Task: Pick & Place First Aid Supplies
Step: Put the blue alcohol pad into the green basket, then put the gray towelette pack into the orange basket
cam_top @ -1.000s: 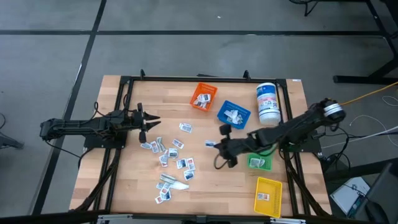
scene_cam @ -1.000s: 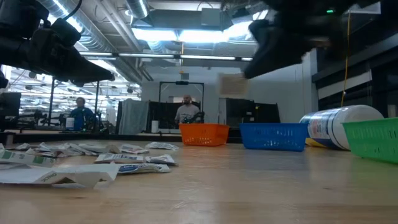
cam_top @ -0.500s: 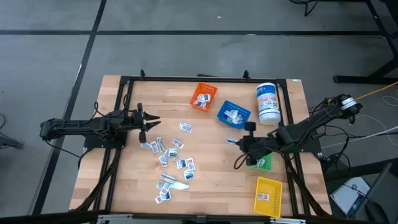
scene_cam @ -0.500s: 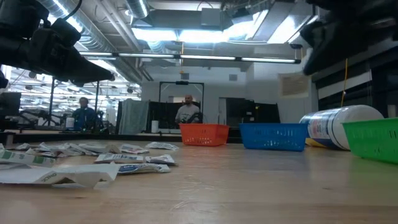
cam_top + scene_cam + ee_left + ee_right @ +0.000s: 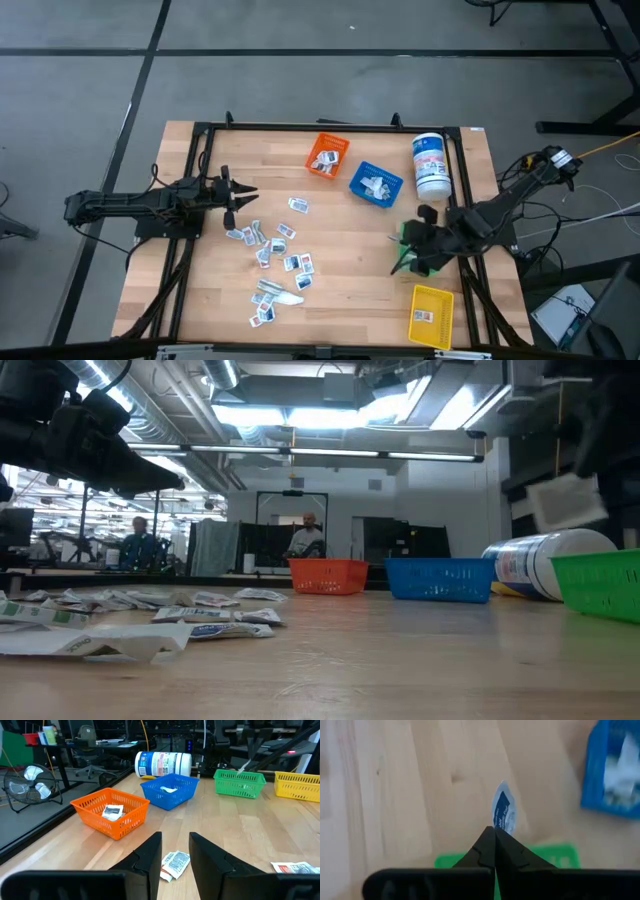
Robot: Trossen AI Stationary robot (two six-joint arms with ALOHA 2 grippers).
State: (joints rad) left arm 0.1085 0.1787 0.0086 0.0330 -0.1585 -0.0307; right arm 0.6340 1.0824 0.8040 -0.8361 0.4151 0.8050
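Note:
My right gripper (image 5: 396, 241) is shut on one small white packet with blue print (image 5: 504, 813). It hangs in the air at the left rim of the green bin (image 5: 424, 262), and the packet also shows above the bin in the low view (image 5: 565, 501). My left gripper (image 5: 250, 196) is open and empty, hovering still at the table's left beside the loose pile of packets (image 5: 274, 252) that lie flat on the wood. My right gripper pinches the packet's near end (image 5: 498, 828) between its two fingertips. The fingers slant down from the table's right side. The rest of the packet sticks out past the fingertips, lifted clear of the table and the bin.
An orange bin (image 5: 327, 155) and a blue bin (image 5: 375, 184), each with packets in it, stand at the back. A white canister (image 5: 431, 167) lies at the back right. A yellow bin (image 5: 431, 315) stands at the front right. Bare wood lies in the middle.
My right gripper, shut on the packet, has carried it from the table's middle toward the right edge, up to the green bin's left rim. The packet has stayed clear of the table throughout.

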